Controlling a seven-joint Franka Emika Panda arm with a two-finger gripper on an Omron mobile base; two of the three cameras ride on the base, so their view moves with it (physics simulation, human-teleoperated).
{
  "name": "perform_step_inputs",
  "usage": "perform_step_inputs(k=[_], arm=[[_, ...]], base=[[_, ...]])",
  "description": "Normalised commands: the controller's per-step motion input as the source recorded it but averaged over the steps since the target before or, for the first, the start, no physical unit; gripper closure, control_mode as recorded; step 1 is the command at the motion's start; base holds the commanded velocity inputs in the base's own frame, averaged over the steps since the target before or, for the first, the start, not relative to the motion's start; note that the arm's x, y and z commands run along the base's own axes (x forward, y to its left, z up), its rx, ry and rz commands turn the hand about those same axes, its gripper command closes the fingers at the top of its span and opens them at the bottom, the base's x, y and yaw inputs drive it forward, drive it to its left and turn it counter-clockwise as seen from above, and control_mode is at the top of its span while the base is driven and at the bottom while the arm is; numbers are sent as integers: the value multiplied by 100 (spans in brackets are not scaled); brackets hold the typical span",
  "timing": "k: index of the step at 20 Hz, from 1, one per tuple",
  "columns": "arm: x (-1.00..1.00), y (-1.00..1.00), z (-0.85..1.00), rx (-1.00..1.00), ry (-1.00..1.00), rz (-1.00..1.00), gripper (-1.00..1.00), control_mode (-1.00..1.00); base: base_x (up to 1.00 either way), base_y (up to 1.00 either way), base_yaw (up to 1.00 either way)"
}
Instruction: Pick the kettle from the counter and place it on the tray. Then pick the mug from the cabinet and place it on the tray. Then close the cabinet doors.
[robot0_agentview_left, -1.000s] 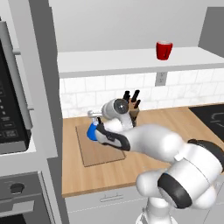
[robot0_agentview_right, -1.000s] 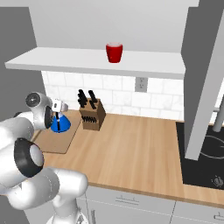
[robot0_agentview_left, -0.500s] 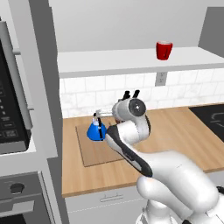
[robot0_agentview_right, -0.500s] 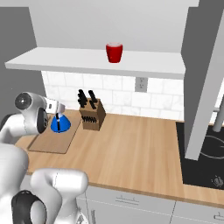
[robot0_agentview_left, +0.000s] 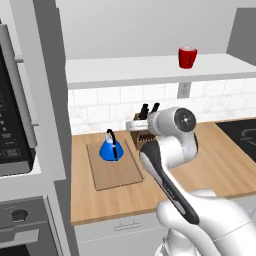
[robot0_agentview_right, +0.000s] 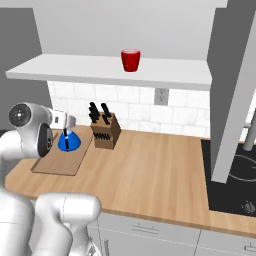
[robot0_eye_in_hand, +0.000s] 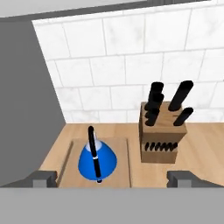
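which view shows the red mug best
The right base view: the mug stands large and unblocked, near the middle of the shelf. In the left base view the mug is smaller, off to the upper right.

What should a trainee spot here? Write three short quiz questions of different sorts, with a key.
1. True or false: the kettle sits on the tray.
2. Where is the mug? A) on the counter B) on the cabinet shelf C) on the tray
3. Fill in: beside the tray stands a wooden knife ____.

Key: 1 true; 2 B; 3 block.
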Motion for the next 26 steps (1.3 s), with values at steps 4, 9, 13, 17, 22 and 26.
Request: perform_step_inputs(k=[4,9,13,17,22,26], arm=[[-38,-35,70,0,-3,0,-100,-100],[-39,-46,73,0,-12,0,-100,-100],[-23,-48,73,0,-7,-10,-100,-100],[-13,-48,67,0,0,-21,-100,-100],[-1,-44,54,0,1,-28,-100,-100],[1,-42,42,0,1,-21,-100,-100]], base=[[0,0,0],[0,0,0],[0,0,0],[0,0,0],[0,0,0],[0,0,0]])
